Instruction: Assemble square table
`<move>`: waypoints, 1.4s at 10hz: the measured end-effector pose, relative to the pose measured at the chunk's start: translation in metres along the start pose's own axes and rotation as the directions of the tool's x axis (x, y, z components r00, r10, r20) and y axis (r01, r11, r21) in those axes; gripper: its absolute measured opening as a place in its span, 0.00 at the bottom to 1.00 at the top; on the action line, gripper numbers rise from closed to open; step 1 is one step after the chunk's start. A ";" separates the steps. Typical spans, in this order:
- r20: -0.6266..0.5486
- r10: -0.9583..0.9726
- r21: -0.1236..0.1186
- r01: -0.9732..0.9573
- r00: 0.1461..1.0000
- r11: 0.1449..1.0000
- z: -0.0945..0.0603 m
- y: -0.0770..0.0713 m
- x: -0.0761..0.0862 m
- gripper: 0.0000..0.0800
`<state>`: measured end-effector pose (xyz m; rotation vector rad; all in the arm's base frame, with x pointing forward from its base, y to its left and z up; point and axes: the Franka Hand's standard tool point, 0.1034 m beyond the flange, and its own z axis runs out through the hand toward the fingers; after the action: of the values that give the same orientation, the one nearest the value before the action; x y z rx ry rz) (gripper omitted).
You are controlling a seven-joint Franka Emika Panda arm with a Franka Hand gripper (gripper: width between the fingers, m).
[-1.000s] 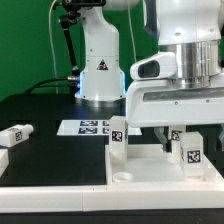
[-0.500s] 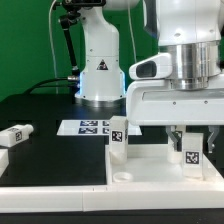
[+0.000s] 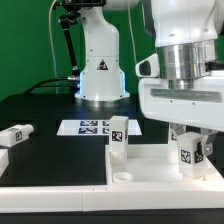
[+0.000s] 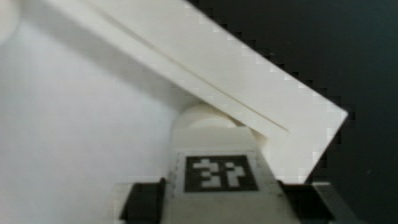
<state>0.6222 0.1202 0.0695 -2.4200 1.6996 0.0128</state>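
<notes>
The square table's white panel (image 3: 150, 168) lies at the front of the exterior view, and its raised rim (image 4: 214, 70) runs into a corner in the wrist view. One leg post (image 3: 118, 136) stands upright at the panel's far-left corner. A second tagged leg post (image 3: 187, 156) stands at the corner on the exterior view's right. My gripper (image 3: 188, 148) is shut on it from above. In the wrist view the same leg post (image 4: 221, 170) sits between my gripper's (image 4: 231, 202) dark fingers (image 4: 148, 200), with both pads against its sides.
A loose leg post (image 3: 14, 133) lies on the black table at the exterior view's left. The marker board (image 3: 92, 127) lies flat behind the panel, in front of the robot's base (image 3: 100, 75). A white border bar (image 3: 50, 195) runs along the front edge.
The jaws have closed from wide open onto the right leg post. The hand has turned in place, and the leg post with it; the other parts have not moved.
</notes>
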 end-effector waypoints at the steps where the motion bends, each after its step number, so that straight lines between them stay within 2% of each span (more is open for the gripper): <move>1: 0.023 0.103 0.007 -0.104 0.994 0.995 -0.001 -0.001 0.001 0.36; 3: 0.029 0.254 0.013 -0.255 0.967 0.967 0.000 -0.001 0.001 0.36; 4: 0.028 0.240 0.013 -0.240 0.970 0.971 0.000 -0.001 0.001 0.36; 5: 0.022 0.131 0.014 -0.131 0.991 0.991 0.000 -0.001 0.001 0.36; 6: 0.021 -0.055 0.018 0.055 0.998 0.998 0.000 -0.001 -0.001 0.57; 7: 0.021 -0.240 0.022 0.240 0.970 0.971 0.001 -0.001 -0.001 0.75; 8: 0.041 -0.426 0.008 0.426 0.904 0.905 0.003 0.004 -0.004 0.79; 10: 0.035 -0.550 0.008 0.550 0.835 0.835 0.003 0.004 -0.001 0.81; 11: 0.032 -0.659 -0.004 0.659 0.752 0.752 0.002 0.005 0.000 0.81; 12: 0.033 -0.864 -0.051 0.864 0.502 0.500 0.000 -0.002 0.002 0.81; 13: 0.017 -0.935 -0.060 0.934 0.355 0.353 0.000 -0.008 0.004 0.81; 14: -0.010 -0.934 -0.065 0.932 0.356 0.356 0.000 -0.007 0.009 0.81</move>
<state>0.6321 0.1143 0.0693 -3.0451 0.0336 -0.1628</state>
